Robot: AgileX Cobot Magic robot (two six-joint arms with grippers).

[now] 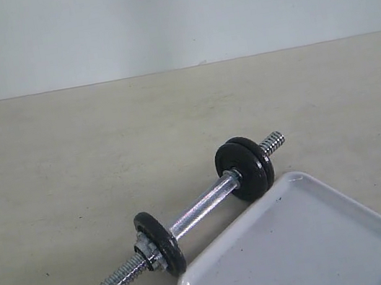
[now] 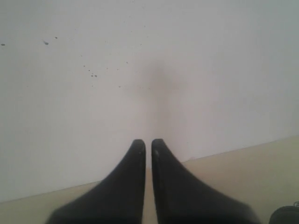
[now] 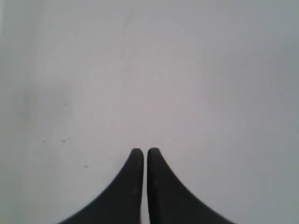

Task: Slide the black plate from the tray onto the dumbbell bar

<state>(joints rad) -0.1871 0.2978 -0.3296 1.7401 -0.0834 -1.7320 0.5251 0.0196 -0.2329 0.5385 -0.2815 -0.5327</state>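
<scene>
Since the tray (image 1: 340, 249) at lower right lies bare, the plate (image 1: 262, 160) is probably the outermost disc at the upper-right end of the bar (image 1: 201, 206). Sliding looks finished. The left claw (image 2: 148, 142) and right claw (image 3: 142, 151) are pressed together on nothing, so next they need only stay clear.

Beige matte surface (image 1: 54, 158), bare and faintly mottled. Plain white wall (image 1: 169, 14) behind it. Left wrist view: small dark specks (image 2: 93, 75) scattered on the wall.
</scene>
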